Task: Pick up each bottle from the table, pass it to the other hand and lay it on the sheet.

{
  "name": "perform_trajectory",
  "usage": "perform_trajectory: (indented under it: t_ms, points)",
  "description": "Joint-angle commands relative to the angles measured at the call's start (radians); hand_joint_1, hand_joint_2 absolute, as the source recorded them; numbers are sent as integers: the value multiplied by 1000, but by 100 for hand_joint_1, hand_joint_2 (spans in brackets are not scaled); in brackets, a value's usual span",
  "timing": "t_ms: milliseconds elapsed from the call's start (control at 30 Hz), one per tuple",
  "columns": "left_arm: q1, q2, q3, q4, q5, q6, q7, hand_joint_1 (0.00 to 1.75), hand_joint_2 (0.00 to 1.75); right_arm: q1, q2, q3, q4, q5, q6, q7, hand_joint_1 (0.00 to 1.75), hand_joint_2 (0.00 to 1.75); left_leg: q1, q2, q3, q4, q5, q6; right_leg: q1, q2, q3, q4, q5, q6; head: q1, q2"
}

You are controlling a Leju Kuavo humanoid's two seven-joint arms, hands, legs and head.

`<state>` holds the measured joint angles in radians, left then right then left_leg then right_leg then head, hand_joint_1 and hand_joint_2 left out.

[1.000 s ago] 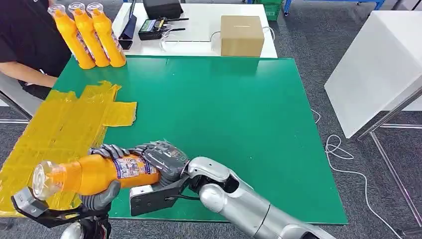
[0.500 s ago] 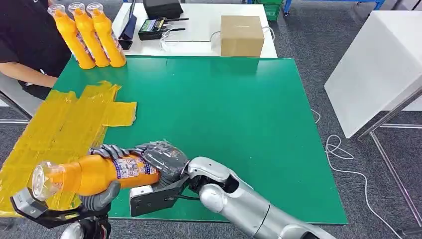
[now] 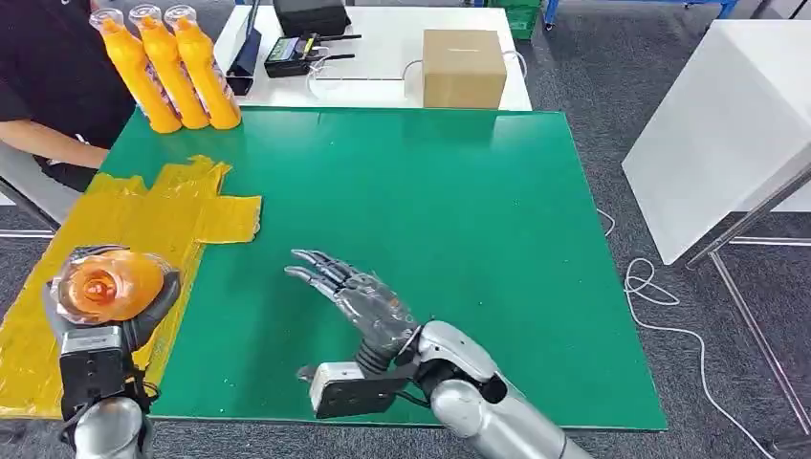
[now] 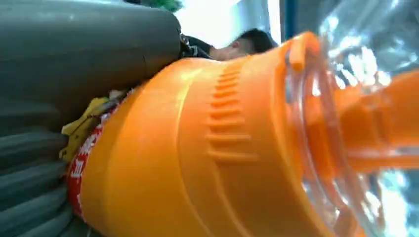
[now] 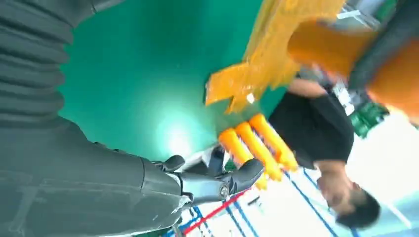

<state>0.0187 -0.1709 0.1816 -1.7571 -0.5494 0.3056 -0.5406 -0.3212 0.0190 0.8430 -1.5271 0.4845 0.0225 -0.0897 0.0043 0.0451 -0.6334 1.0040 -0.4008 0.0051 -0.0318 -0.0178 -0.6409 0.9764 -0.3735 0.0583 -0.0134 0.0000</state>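
The handover is complete: 0.5 s ago both hands gripped the orange bottle [image 3: 100, 284] together at the near left edge of the bench [image 3: 459, 239]; now the left hand [image 3: 107, 320] alone holds it, and the right hand [image 3: 359, 296] has let go and withdrawn to the right, hovering over the bare green surface near the front edge. The right hand's fingers [image 3: 320, 268] are spread apart and hold nothing. The left hand's fingers [image 3: 163, 296] wrap around the bottle body; in the left wrist view the bottle's labelled body sits directly against the grey palm cover, confirming a firm grasp. In the head view the bottle points cap-first toward the camera, positioned above the near part of the yellow sheet [image 3: 115, 239], which lies along the left side of the bench. There is no contact between bottle and sheet. Judgement: the pass step is finished, and the remaining step for this bottle is to lay it on the sheet. 3 further orange bottles [image 3: 172, 67] stand upright at the far left corner, well apart from both hands, beside a seated person [image 3: 48, 76].
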Motion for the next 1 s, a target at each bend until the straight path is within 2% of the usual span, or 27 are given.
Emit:
perform_trajectory:
  t_ms: [33,133,167,233,267,333,467,500,667,733,800,1000]
  points:
    - [-31,19,92,99,-90,59,0,175,175,49,-93,-94,-140,-13,6,-14,0,0,1,-5,5,0,-2,0,1,0,6,-1,-2,-3,0,0]
    - [-28,32,71,114,-210,143,22,175,175,46,-99,-83,-140,-16,8,-14,0,0,1,-6,6,0,-3,0,1,0,7,0,-2,-4,0,0]
    - [-23,46,57,130,-348,222,58,175,175,40,-102,-82,-140,-25,5,-14,0,0,1,-5,3,-1,-2,0,0,-1,4,-1,-1,-2,0,0]
    - [-21,46,54,132,-350,224,59,175,175,37,-102,-85,-140,-28,5,-14,0,0,2,-7,8,0,-4,-1,1,-1,8,0,-3,-5,0,0]
    - [-18,58,47,147,-447,262,89,175,175,30,-103,-86,-139,-36,7,-13,0,0,1,-6,6,0,-3,0,1,0,7,-1,-2,-4,0,0]
    - [-23,103,18,218,-687,322,207,175,175,6,-112,-78,-137,-58,17,-10,0,0,1,-5,5,-1,-3,0,0,1,5,-1,-1,-3,0,0]
    - [-107,210,-28,501,-886,311,352,175,175,-35,-124,-69,-137,-97,42,-3,0,0,0,-6,6,-2,-1,-1,0,-1,6,-1,-1,-3,0,0]
    - [-137,237,-39,595,-900,305,371,175,175,-42,-128,-65,-139,-106,46,-1,0,0,1,-7,8,-2,-1,-1,0,-1,8,-1,-2,-4,0,0]
    - [-190,284,-58,776,-943,315,407,175,175,-51,-141,-52,-145,-119,50,4,0,0,0,-4,4,-2,1,-1,0,0,4,-1,0,-2,0,0]
    - [-190,284,-58,776,-943,315,407,175,175,-51,-141,-52,-145,-119,50,4,0,0,2,-6,9,-1,-2,-1,1,1,9,0,-2,-5,0,0]
    - [-197,294,-68,805,-952,294,409,175,175,-57,-146,-46,-144,-123,52,5,0,0,1,-4,4,-1,0,-1,0,0,4,0,-1,-2,0,0]
    - [-220,313,-78,873,-979,308,426,175,175,-67,-151,-40,-144,-133,58,5,0,0,1,-4,5,0,-1,-1,1,1,5,0,-1,-3,0,0]
